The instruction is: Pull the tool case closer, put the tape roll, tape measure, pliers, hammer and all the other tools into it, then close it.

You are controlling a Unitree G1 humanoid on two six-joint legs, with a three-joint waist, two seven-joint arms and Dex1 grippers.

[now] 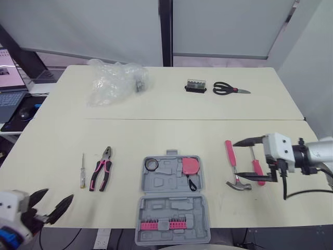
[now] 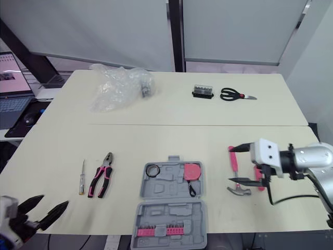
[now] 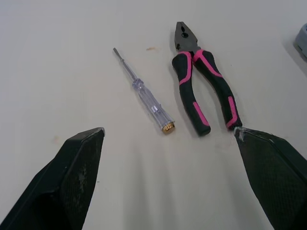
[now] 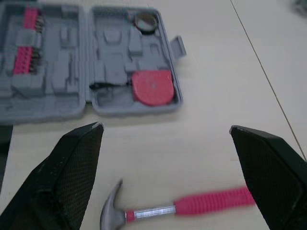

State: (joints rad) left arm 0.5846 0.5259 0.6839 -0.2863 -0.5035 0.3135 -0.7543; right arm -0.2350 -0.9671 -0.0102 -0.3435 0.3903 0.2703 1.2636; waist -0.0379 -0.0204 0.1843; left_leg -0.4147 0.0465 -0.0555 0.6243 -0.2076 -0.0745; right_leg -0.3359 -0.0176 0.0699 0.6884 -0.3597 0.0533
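Your right gripper (image 1: 235, 162) has its two black fingers wide apart and it holds nothing. It hangs above the hammer with the pink grip and the steel head (image 4: 192, 203), which lies flat on the pale counter (image 1: 156, 135). From the head views, the hammer lies between the two fingers. Just beside the hammer, on the side toward the wrist, lies a screwdriver with a pink handle (image 1: 258, 174), partly hidden behind the gripper.

To the left of this gripper, the grey plastic tool case (image 1: 166, 174) lies open and flat at the near edge of the counter. Its far half holds the small dark ring of tape (image 1: 151, 165) and the pink tape measure (image 1: 190, 165). Its near half holds a row of pink bits (image 1: 158, 225).

Your left gripper (image 1: 57, 195) is also spread apart and empty, at the near left corner of the counter. Ahead of it lie the slim clear-handled screwdriver (image 3: 144, 93) and the pliers with black and pink handles (image 3: 204, 79). They lie side by side without touching, with the pliers nearer to the case.
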